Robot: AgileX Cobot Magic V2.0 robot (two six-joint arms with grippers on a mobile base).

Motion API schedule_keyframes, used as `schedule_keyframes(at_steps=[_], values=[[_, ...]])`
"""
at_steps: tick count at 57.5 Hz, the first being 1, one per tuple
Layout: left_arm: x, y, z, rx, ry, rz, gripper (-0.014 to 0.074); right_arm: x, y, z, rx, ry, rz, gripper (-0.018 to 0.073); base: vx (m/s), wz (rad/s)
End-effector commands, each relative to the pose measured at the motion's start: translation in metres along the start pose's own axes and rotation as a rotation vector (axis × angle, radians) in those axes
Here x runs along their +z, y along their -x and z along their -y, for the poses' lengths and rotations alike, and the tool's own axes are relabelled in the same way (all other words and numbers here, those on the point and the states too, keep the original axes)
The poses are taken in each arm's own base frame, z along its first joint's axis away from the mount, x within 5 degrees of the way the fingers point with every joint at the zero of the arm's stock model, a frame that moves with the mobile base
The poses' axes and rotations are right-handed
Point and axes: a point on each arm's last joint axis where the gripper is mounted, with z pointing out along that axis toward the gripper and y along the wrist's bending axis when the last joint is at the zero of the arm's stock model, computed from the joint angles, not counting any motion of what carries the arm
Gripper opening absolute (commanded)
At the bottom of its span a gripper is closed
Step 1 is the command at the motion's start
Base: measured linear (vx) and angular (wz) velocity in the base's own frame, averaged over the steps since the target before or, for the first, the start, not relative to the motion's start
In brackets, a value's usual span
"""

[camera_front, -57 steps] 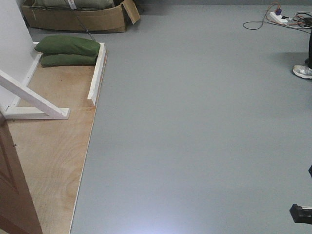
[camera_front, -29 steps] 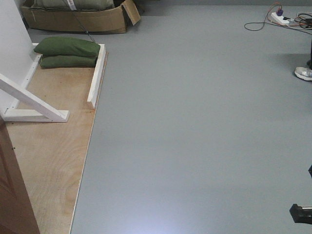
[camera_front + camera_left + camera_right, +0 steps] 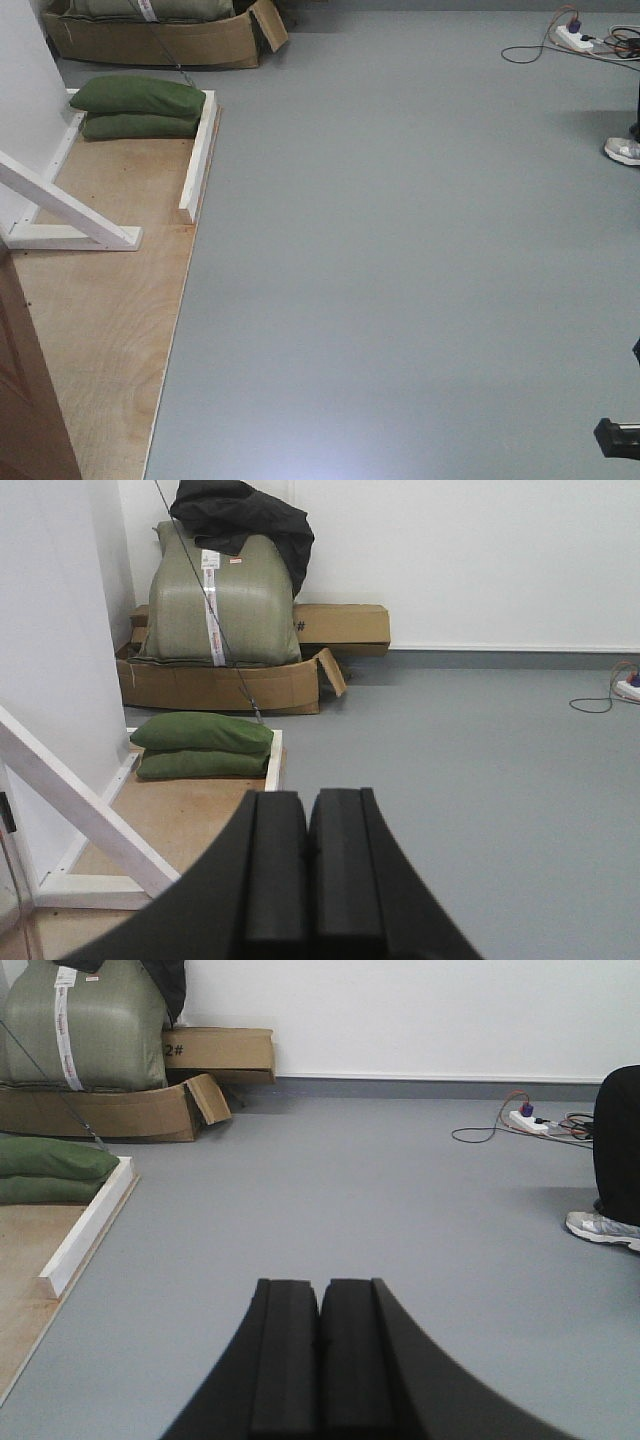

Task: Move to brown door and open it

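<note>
The grey floor [image 3: 400, 250] carries a plywood sheet [image 3: 110, 300] along its left side, an open cardboard box [image 3: 150, 42] beyond it, a white power strip [image 3: 572, 36] with cables far right, and a pale shoe [image 3: 622, 148] near that.

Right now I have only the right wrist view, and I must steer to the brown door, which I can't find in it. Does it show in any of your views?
Observer: Yes. The brown door shows as a slice in the lower left corner of the front view, next to the plywood floor panel. No handle is in sight.
Operator: Anything near it I should mind?
Observer: A white diagonal brace stands on the plywood, farther on than the door's edge.
Operator: Is the left pincer ready?
Observer: The left pincer is shut with nothing in it, and it faces the green bags.
</note>
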Motion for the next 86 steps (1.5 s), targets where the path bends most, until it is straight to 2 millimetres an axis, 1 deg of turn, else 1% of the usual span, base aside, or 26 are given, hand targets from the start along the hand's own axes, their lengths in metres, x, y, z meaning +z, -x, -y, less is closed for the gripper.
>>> schedule_keyframes(at_steps=[1, 5, 12, 21, 27, 29, 31, 33, 36, 43, 46, 52, 61, 70, 77, 81, 86], values=[[-0.005, 0.022, 0.002, -0.006, -0.015, 0.115, -0.0006, 0.001, 0.006, 0.001, -0.011, -0.007, 0.065, 0.0, 0.0, 0.0], [-0.009, 0.032, 0.003, -0.007, -0.011, 0.103, -0.0006, 0.001, 0.006, 0.001, -0.011, -0.007, 0.065, 0.0, 0.0, 0.0], [-0.015, 0.057, 0.005, -0.011, -0.009, 0.109, -0.0006, 0.001, 0.006, 0.001, -0.011, -0.007, 0.065, 0.0, 0.0, 0.0], [-0.018, 0.103, 0.01, -0.056, -0.026, 0.143, -0.0006, 0.001, 0.006, 0.001, -0.011, -0.007, 0.065, 0.0, 0.0, 0.0], [-0.013, 0.135, 0.013, -0.058, -0.027, 0.148, -0.0006, 0.001, 0.006, 0.001, -0.011, -0.007, 0.065, 0.0, 0.0, 0.0], [-0.01, 0.142, 0.014, -0.058, -0.027, 0.147, -0.0006, 0.001, 0.006, 0.001, -0.011, -0.007, 0.065, 0.0, 0.0, 0.0], [-0.005, 0.153, 0.015, -0.058, -0.027, 0.148, -0.0006, 0.001, 0.006, 0.001, -0.011, -0.007, 0.065, 0.0, 0.0, 0.0], [-0.001, 0.16, 0.016, -0.058, -0.028, 0.148, -0.0006, 0.001, 0.006, 0.001, -0.011, -0.007, 0.065, 0.0, 0.0, 0.0], [0.01, 0.173, 0.017, -0.058, -0.028, 0.151, -0.0006, 0.001, 0.006, 0.001, -0.011, -0.007, 0.065, 0.0, 0.0, 0.0], [0.032, 0.19, 0.019, -0.064, -0.034, 0.182, -0.0006, 0.001, 0.006, 0.001, -0.011, -0.007, 0.065, 0.0, 0.0, 0.0], [0.041, 0.194, 0.02, -0.071, -0.038, 0.212, -0.0006, 0.001, 0.006, 0.001, -0.011, -0.007, 0.065, 0.0, 0.0, 0.0], [0.055, 0.198, 0.019, -0.176, -0.051, 0.267, -0.0006, 0.001, 0.006, 0.001, -0.011, -0.007, 0.065, 0.0, 0.0, 0.0], [0.064, 0.209, 0.013, -0.351, -0.03, 0.416, -0.0006, 0.001, 0.006, 0.001, -0.011, -0.007, 0.065, 0.0, 0.0, 0.0], [0.064, 0.218, -0.004, -0.55, 0.092, 0.595, -0.0006, 0.001, 0.006, 0.001, -0.011, -0.007, 0.065, 0.0, 0.0, 0.0], [0.053, 0.225, -0.024, -0.751, 0.244, 0.751, -0.0006, 0.001, 0.006, 0.001, -0.011, -0.007, 0.065, 0.0, 0.0, 0.0], [0.042, 0.239, -0.031, -0.825, 0.311, 0.844, -0.0006, 0.001, 0.006, 0.001, -0.011, -0.007, 0.065, 0.0, 0.0, 0.0], [0.036, 0.259, -0.033, -0.806, 0.366, 0.9, -0.0006, 0.001, 0.006, 0.001, -0.011, -0.007, 0.065, 0.0, 0.0, 0.0]])
